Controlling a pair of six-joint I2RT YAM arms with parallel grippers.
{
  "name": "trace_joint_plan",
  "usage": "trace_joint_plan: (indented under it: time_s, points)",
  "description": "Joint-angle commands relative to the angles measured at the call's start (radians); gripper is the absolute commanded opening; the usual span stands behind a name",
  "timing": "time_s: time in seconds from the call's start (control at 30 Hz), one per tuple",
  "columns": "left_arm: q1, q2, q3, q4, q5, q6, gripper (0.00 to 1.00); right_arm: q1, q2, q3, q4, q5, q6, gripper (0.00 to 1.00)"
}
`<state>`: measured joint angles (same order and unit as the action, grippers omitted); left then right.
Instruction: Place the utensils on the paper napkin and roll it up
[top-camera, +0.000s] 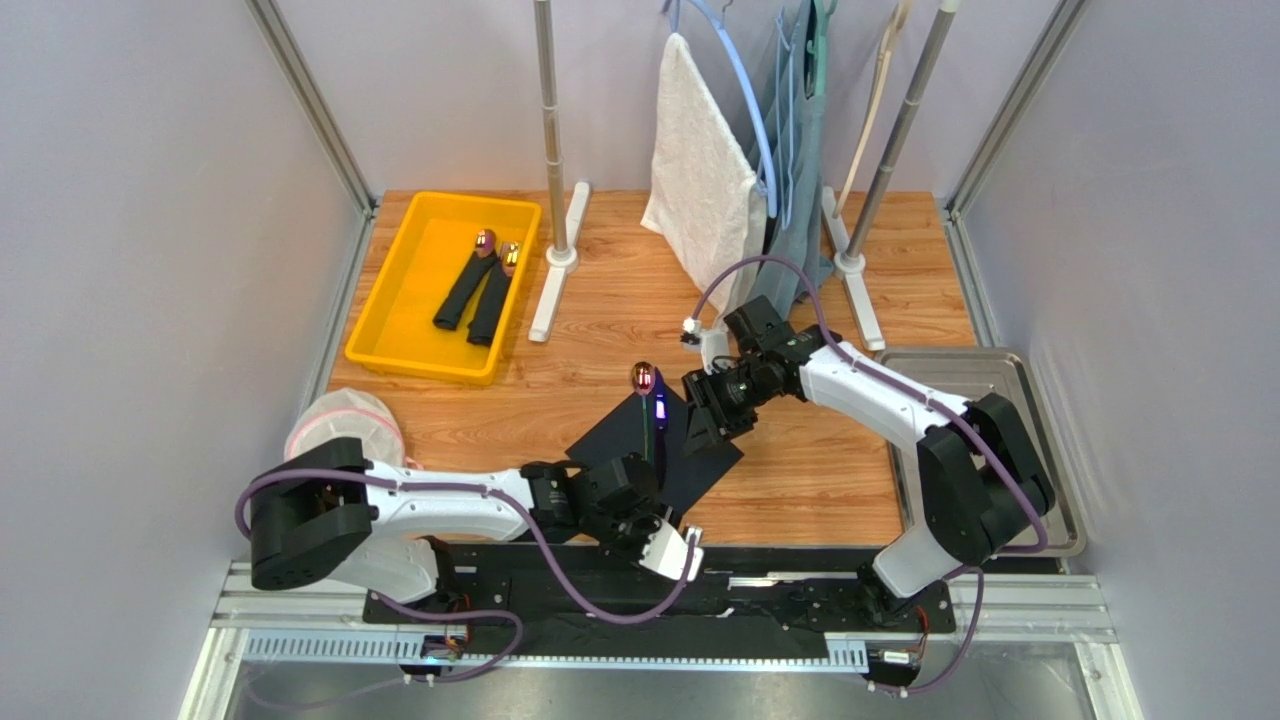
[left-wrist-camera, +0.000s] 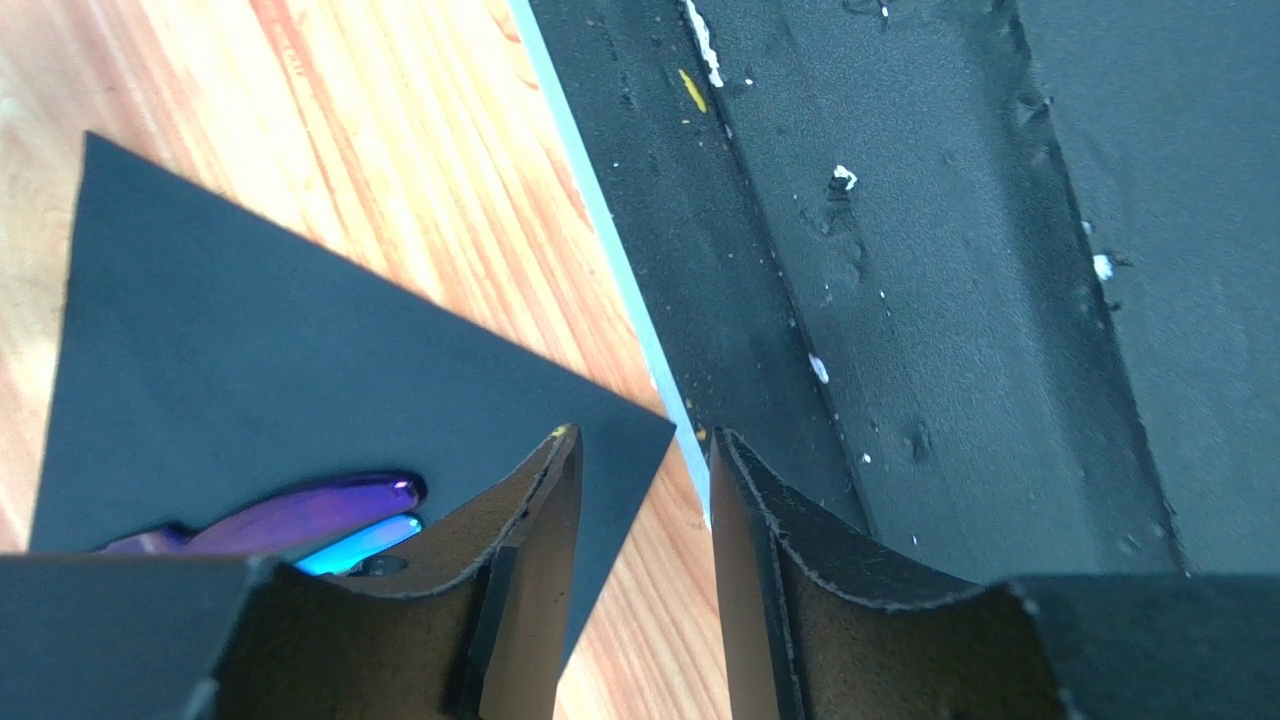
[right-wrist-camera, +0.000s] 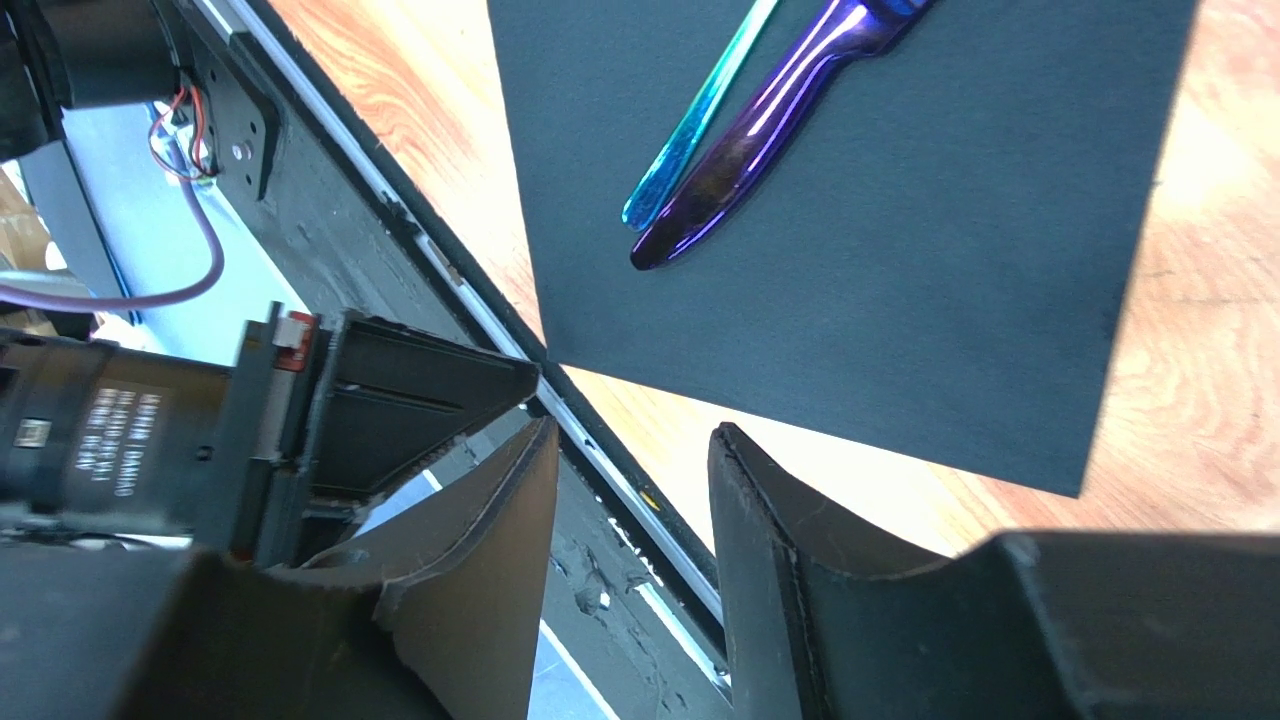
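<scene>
Your left claw and right claw: part-spread, pinching nothing; thin matte black paper napkin corner just beside each.

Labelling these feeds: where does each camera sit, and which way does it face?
Top external: above and behind the robot, looking down on the table; left arm and right arm show.
Left wrist: looks down past the left pincer at the napkin corner and near table edge.
Right wrist: looks past the right pincer toward the near edge; left arm shows.
Shared: all show napkin and utensils.
</scene>
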<state>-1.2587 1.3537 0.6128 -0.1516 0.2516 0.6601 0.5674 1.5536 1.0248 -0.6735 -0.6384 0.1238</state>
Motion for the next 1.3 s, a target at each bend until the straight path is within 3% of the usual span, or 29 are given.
trace_joint_plan:
  time_s: [0.0, 0.17, 0.27, 0.53, 0.9, 1.07, 1.27]
  points:
    - [-0.008, 0.034, -0.015, 0.075, 0.024, 0.016, 0.44, -0.012, -0.003, 0.034, 0.029, -0.014, 0.005, 0.45]
    - [-0.008, 0.07, -0.015, 0.099, 0.017, 0.018, 0.43, -0.021, 0.006, 0.035, 0.028, -0.021, 0.01, 0.45]
    - [-0.008, 0.097, -0.004, 0.096, 0.011, 0.007, 0.34, -0.024, 0.006, 0.034, 0.029, -0.021, 0.013, 0.45]
    - [-0.008, 0.071, -0.004, 0.075, -0.009, 0.004, 0.27, -0.024, 0.016, 0.034, 0.031, -0.029, 0.019, 0.45]
    - [0.01, -0.019, 0.033, 0.007, 0.006, -0.039, 0.06, -0.024, 0.013, 0.029, 0.031, -0.021, 0.02, 0.45]
    - [0.087, -0.011, 0.076, -0.009, 0.046, -0.068, 0.0, -0.032, 0.007, 0.021, 0.035, -0.006, 0.027, 0.43]
    - [0.199, 0.008, 0.117, 0.009, 0.08, -0.091, 0.0, -0.078, -0.013, -0.057, 0.13, -0.036, 0.115, 0.33]
